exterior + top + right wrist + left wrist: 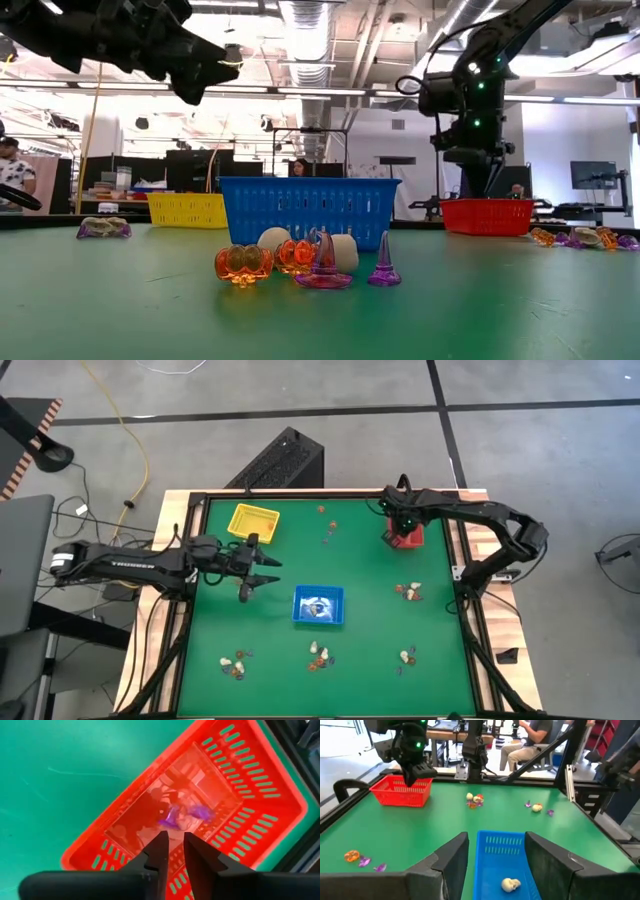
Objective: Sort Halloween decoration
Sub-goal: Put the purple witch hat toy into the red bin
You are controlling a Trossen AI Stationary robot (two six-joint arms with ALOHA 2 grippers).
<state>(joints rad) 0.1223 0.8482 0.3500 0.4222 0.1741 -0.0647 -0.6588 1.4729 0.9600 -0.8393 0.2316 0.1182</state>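
On the green table (370, 575), the left gripper (262, 573) hovers with fingers partly open beside the blue tray (318, 606) holding a whitish skull trinket (510, 884), while the right gripper (172, 851), slightly parted and empty, hangs above the red tray (260, 780) containing purple trinkets (187, 814).

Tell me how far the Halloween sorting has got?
Barely started: purple trinkets lie in the red plastic basket, a whitish skull in the blue basket. The right gripper hangs over the red one, holding nothing. Several trinket clusters remain on the green mat; the yellow basket holds an orange trinket.
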